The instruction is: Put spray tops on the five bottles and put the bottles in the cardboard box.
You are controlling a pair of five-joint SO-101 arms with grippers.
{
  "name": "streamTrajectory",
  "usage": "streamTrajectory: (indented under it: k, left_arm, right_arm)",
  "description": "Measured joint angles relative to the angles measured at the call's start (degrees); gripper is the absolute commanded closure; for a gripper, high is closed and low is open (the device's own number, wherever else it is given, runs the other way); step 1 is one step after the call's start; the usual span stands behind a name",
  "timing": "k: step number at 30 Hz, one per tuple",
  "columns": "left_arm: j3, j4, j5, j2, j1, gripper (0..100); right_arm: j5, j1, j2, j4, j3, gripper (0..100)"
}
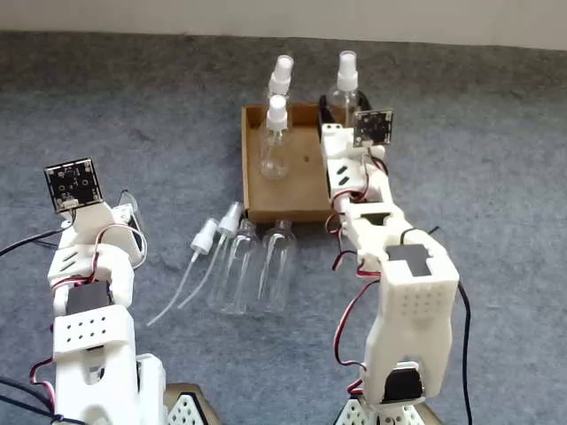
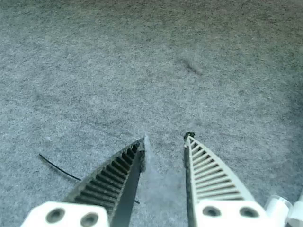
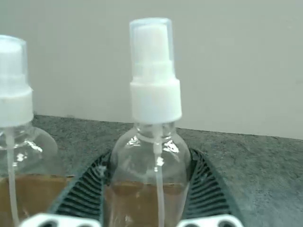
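Right jaws are closed around the body of a capped bottle (image 3: 154, 161), upright at the far right corner of the cardboard box (image 1: 306, 190); whether it is inside, I can't tell. Left jaws hang partly open and empty over the grey desk (image 2: 142, 56). A second capped bottle (image 1: 275, 146) stands in the box, a third (image 1: 282, 75) at its far edge. Two uncapped bottles (image 1: 235, 270) lie in front, with loose spray tops (image 1: 205, 235) beside them

- each bottle (image 1: 275, 152) is looking clear, its spray top (image 1: 277, 112) showing up white
- cardboard box (image 1: 301, 190) is coming across plain brown
- table (image 1: 133, 115) is looking speckled grey
- left gripper (image 2: 165, 139) is sporting one black ribbed finger, one white
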Motion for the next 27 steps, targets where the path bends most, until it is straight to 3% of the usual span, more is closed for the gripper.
streamTrajectory:
  k: [13, 20, 27]
  left_arm:
    - [0.00, 0.00, 0.00, 0.00, 0.00, 86]
    - [0.00, 0.00, 0.00, 0.00, 0.00, 86]
    - [0.00, 0.00, 0.00, 0.00, 0.00, 86]
  right_arm:
    - [0.00, -0.09, 5.71, 0.00, -5.27, 99.0]
    - [4.04, -0.44, 5.80, 0.00, -5.63, 87.4]
    - [4.75, -1.58, 5.80, -0.09, -5.63, 85.7]
